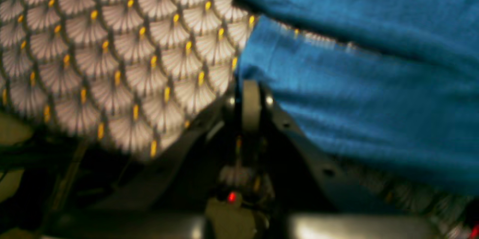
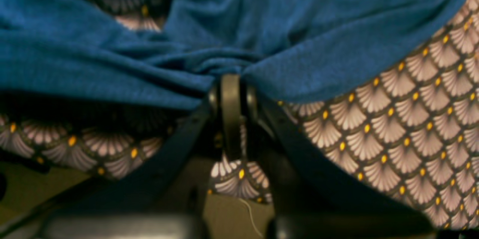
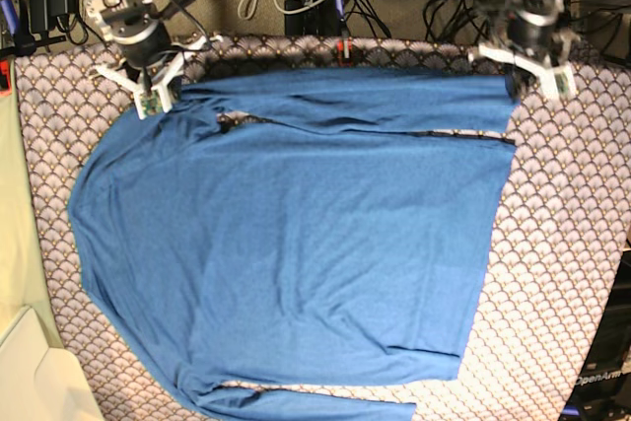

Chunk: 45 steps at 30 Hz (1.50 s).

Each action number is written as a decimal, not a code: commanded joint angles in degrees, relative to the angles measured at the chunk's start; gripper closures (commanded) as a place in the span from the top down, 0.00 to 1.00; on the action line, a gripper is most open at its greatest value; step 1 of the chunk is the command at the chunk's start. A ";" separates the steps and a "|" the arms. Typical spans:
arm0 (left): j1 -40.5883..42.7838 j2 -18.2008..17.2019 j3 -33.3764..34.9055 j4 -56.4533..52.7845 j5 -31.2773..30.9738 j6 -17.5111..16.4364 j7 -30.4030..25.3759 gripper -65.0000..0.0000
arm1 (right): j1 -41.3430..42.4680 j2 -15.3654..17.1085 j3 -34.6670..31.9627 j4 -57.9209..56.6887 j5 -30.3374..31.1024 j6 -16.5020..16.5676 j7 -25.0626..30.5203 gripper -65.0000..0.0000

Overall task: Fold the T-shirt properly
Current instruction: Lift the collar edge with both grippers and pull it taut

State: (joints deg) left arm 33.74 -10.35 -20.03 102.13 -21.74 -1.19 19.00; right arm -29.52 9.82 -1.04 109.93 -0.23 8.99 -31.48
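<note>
T-shirt (image 3: pixel 296 244): plain blue, long-sleeved, spread nearly flat over the scallop-patterned cloth (image 3: pixel 562 273) that covers the table. Body lies open and mostly smooth. One sleeve runs along the far edge, held up off the table between the two grippers. The other sleeve lies along the near edge, well away from both.

Right gripper (image 2: pixel 231 82): jaws clenched on a bunch of the shirt's fabric. In the right wrist view, creases fan out from the fingertips to either side, so the knit is gathered and pinched, not merely touched. In the base view it sits at the shoulder end of the far sleeve (image 3: pixel 153 96).

Left gripper (image 1: pixel 251 93): jaws drawn together right at the shirt's edge; blue fabric spreads ahead of it and off to one side, patterned cloth to the other. View is blurred, but the sleeve's end is held up in the jaws. In the base view it stands at the opposite far corner (image 3: pixel 532 76), by the hem end.

Judgement: one gripper at each end of the far edge suggests a paired hold, so that edge can be kept level and carried toward the near side without skewing. Fold proper not yet begun; the body lies in a single spread.

Risk: if the left has no firm hold, the edge will drop at one end only.
</note>
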 commanded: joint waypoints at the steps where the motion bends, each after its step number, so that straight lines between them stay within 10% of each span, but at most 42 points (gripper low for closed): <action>1: -0.64 -0.42 -1.11 1.57 -0.02 0.53 -0.50 0.01 | 0.11 0.33 0.29 1.24 -0.17 -0.42 1.20 0.00; 27: -18.57 -0.86 -1.90 2.97 0.24 0.53 19.02 0.01 | 18.31 2.61 -0.15 0.18 -0.17 -0.42 -6.36 0.00; 45: -18.75 -0.95 -2.96 2.88 0.33 0.71 20.25 0.01 | 26.92 2.53 -1.91 -10.54 -0.17 -0.33 -5.92 0.00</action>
State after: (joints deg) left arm 15.16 -10.59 -22.28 104.14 -21.65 -0.82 40.53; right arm -3.55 12.03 -3.29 98.41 -0.05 9.02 -38.59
